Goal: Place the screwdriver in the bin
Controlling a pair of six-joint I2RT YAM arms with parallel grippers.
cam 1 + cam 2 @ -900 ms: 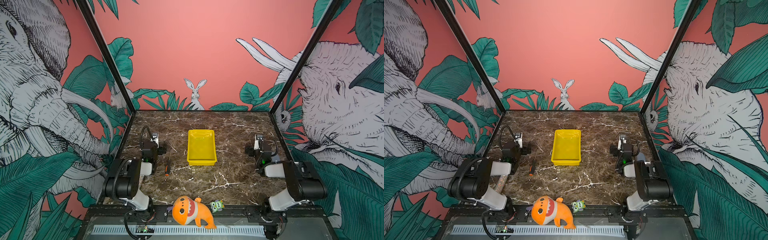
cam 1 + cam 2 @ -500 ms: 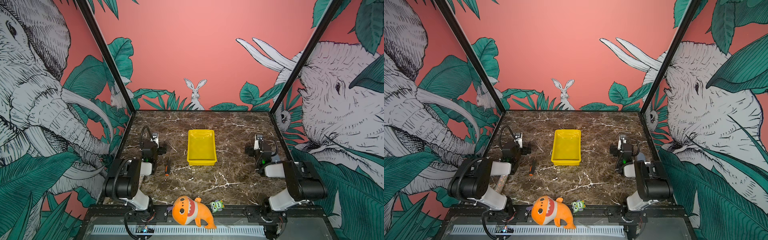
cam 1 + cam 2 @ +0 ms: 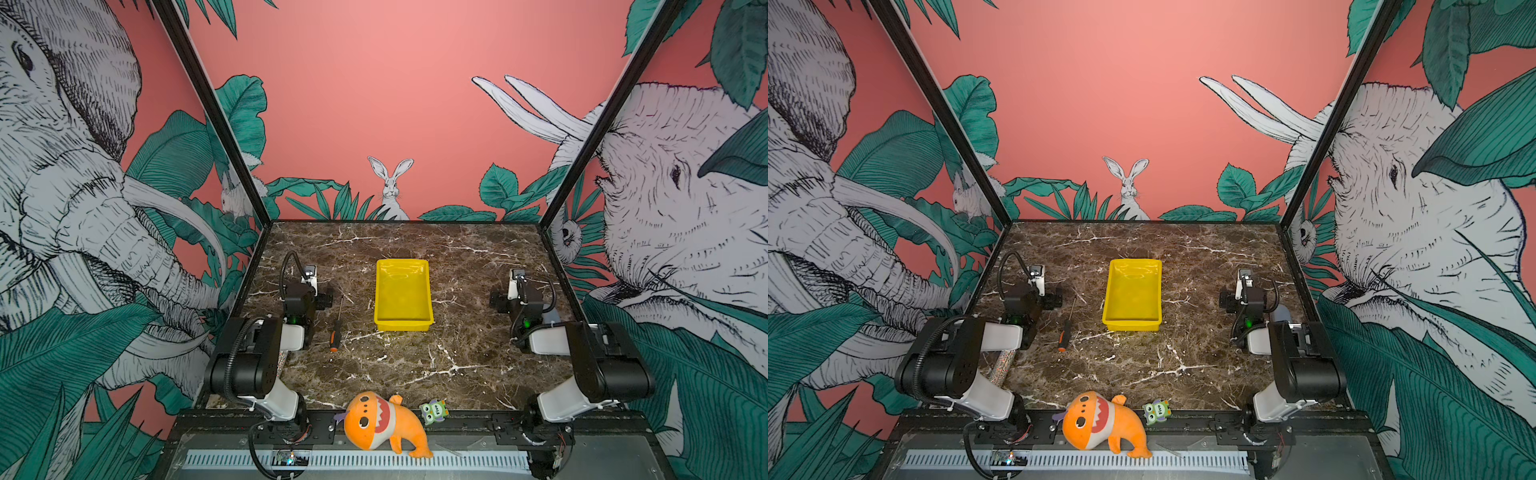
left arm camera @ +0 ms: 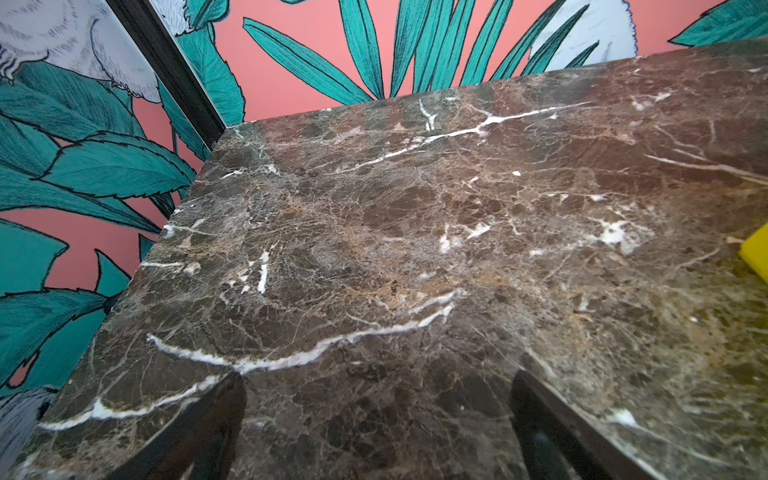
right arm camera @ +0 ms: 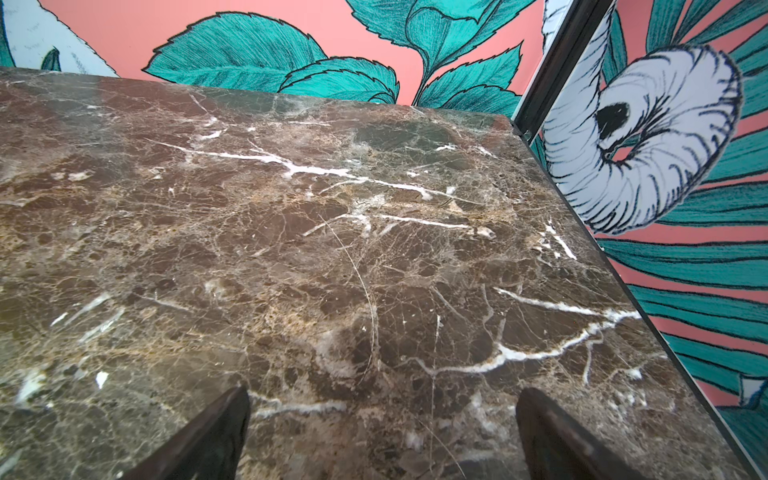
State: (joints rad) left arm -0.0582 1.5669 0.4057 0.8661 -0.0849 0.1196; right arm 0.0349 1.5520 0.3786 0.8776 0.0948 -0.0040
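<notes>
Change: over the last second nothing has visibly moved. Both arms sit folded at their own sides, and the tool and tray lie where they were.
Screwdriver: the small slim screwdriver with a black handle, an orange end and a thin dark shaft (image 3: 336, 328) (image 3: 1065, 329) lies flat on the dark brown white-veined marble tabletop (image 3: 415, 374). It is between your left arm and the tray, handle toward the front edge, and nothing touches it.
Bin: the shallow rectangular bright yellow plastic bin (image 3: 404, 326) (image 3: 1133, 325) stands mid-table, empty. It is near the screwdriver but not touching it. Only its corner (image 4: 758, 257) shows in the left wrist view.
Left pincer: the left gripper (image 4: 377, 376) is released, its fingers spread wide over bare marble and holding nothing.
Right pincer: the right gripper (image 5: 384, 391) is likewise released and empty, well apart from the tool.
Meaning: the task looks unstarted, with the pick still to do.
Next move: your left arm is the nearer one. I would swing it over the handle, since the shaft is thin and likely to slip or roll.
</notes>
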